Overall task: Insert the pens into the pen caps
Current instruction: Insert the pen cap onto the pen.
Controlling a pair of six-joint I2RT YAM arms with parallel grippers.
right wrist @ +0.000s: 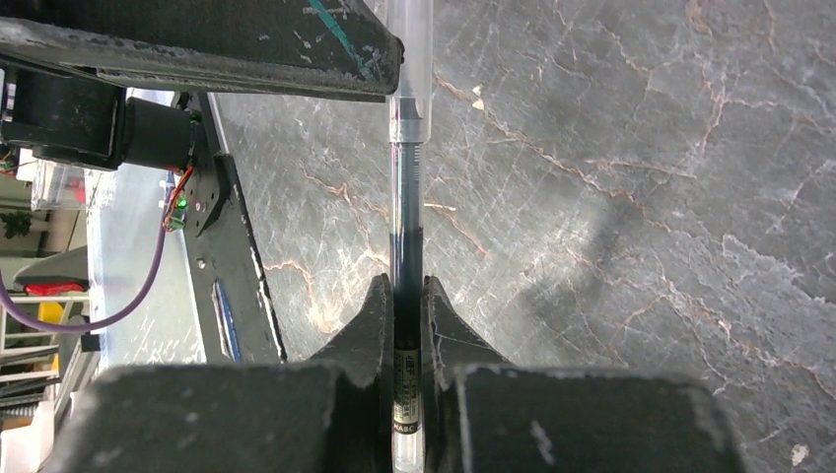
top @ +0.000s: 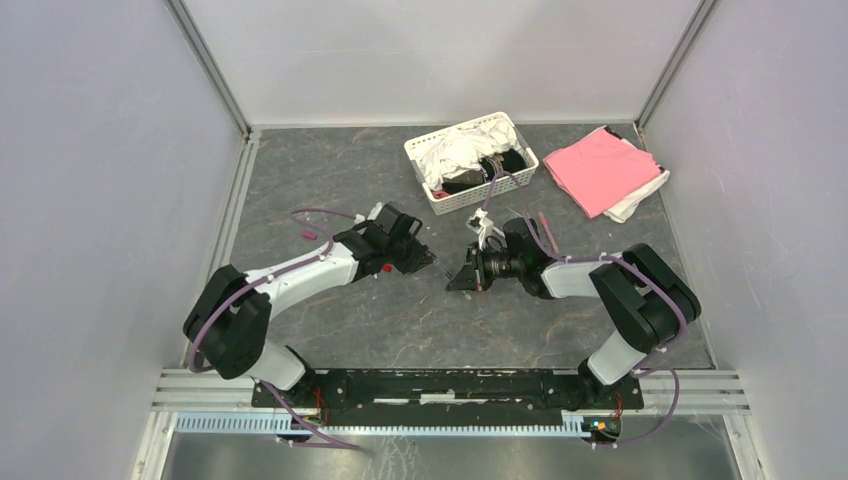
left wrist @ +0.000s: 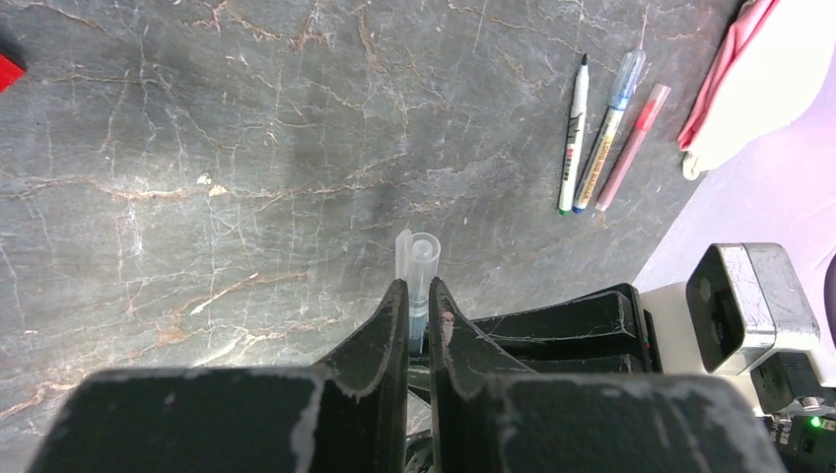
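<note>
Clear cap (left wrist: 422, 258), clip along one side: pinched between left fingers (left wrist: 386, 330), its far end standing past the fingertips, off the desk. Dark-ink pen (right wrist: 406, 246), clear barrel: clamped in right fingers (right wrist: 367, 330) near its tail, front end meeting the cap, in line; depth unclear. On the desk, side by side, near-parallel: white pen (left wrist: 573, 133), black tip; blue-capped pen (left wrist: 609, 128); red pen (left wrist: 631, 148).

The table (top: 400, 310) is showing a dark, veined, stone-look face, softly matt. The left gripper (left wrist: 418, 288) is showing black fingers (left wrist: 380, 330) of scuffed matt plastic, pinching a clear, glossy plastic cap (left wrist: 424, 256). Right of the white plastic lattice basket (top: 460, 200), soft pink cloth (top: 598, 168) is lying, matt and smooth.
</note>
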